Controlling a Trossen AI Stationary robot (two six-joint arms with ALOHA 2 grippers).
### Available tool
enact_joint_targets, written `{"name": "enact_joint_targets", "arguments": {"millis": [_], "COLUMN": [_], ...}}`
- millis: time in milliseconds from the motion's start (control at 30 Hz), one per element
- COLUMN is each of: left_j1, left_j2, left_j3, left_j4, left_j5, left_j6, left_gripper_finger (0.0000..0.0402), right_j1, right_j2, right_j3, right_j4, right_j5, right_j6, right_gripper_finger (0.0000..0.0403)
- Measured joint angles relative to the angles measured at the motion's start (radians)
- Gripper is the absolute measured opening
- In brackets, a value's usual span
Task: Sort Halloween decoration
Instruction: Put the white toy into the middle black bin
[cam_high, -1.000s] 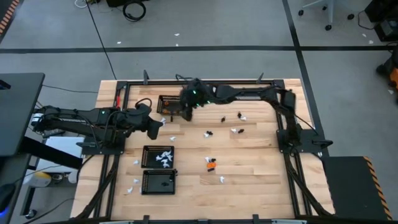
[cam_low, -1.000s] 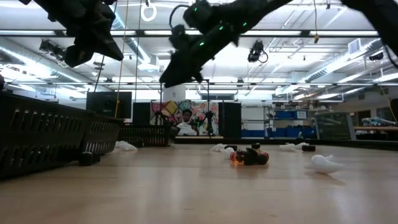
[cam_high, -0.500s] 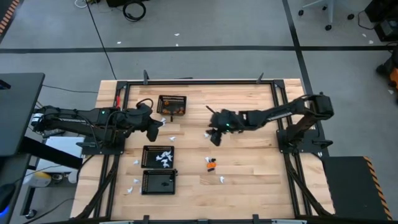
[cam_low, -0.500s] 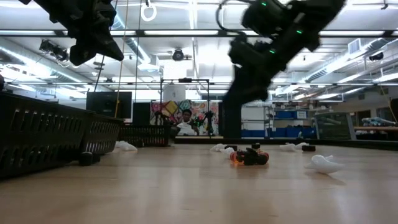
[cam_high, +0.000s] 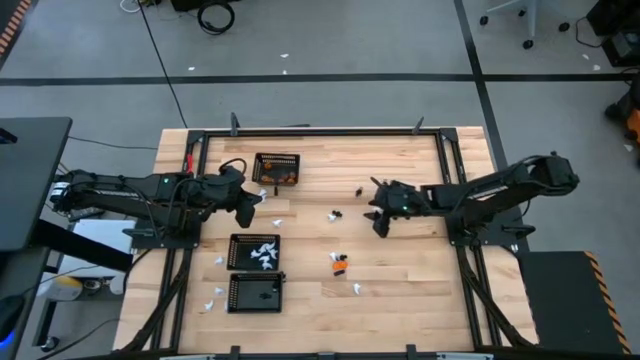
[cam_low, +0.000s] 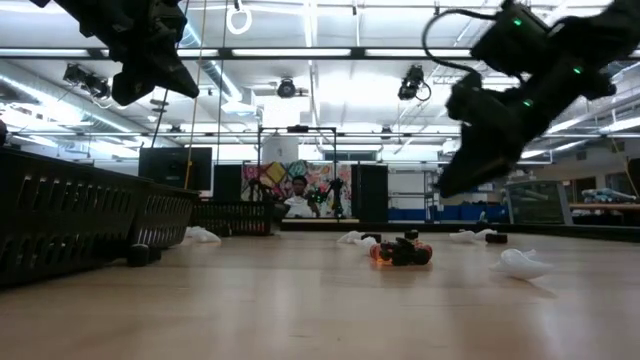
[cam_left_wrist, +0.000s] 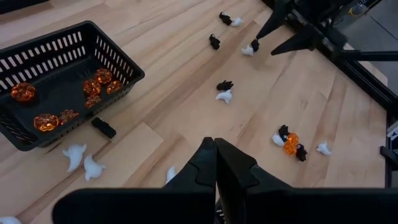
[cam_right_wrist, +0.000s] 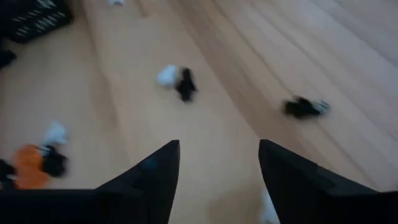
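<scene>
Pieces (cam_high: 340, 264), tiny and probably light, lie scattered mid-table; a low pinch across one suits. Right gripper (cam_high: 381, 225), fingers apart, hovers just right of mid-table. Left gripper (cam_left_wrist: 215, 163), fingers together, waits left.

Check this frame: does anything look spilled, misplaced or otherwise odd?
Nothing looks damaged. Unsorted pieces lie loose on the table: a mixed orange, black and white cluster mid-table, and white pieces just outside the baskets. The basket of orange pieces sits square. The right gripper hangs open and empty.
</scene>
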Motion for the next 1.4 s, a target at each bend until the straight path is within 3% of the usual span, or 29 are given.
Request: {"name": "enact_joint_targets", "arguments": {"millis": [167, 433, 767, 1033, 1200, 1400], "left_j1": [0.000, 0.000, 0.000, 0.000, 0.000, 0.000], "left_j2": [0.000, 0.000, 0.000, 0.000, 0.000, 0.000], "left_j3": [0.000, 0.000, 0.000, 0.000, 0.000, 0.000], "left_j4": [0.000, -0.001, -0.001, -0.001, -0.001, -0.001], "left_j5": [-0.012, -0.027, -0.027, -0.027, -0.026, -0.025], "left_j6": [0.000, 0.000, -0.001, -0.019, -0.047, -0.047], "left_gripper_finger": [0.0009, 0.0009, 0.0009, 0.0009, 0.0009, 0.0009], "right_j1": [-0.008, -0.033, -0.036, 0.014, 0.065, 0.076], "right_j2": [-0.025, 0.056, 0.239, 0.433, 0.485, 0.488], "right_j3": [-0.090, -0.160, -0.275, -0.275, -0.281, -0.286], "right_j4": [0.054, 0.233, 0.652, 0.809, 0.868, 0.870], "right_j5": [0.024, 0.051, 0.099, 0.112, 0.178, 0.199], "right_j6": [-0.031, -0.077, -0.095, -0.087, -0.063, -0.052], "right_gripper_finger": [0.0236, 0.0223, 0.0200, 0.0186, 0.0159, 0.0095]}}
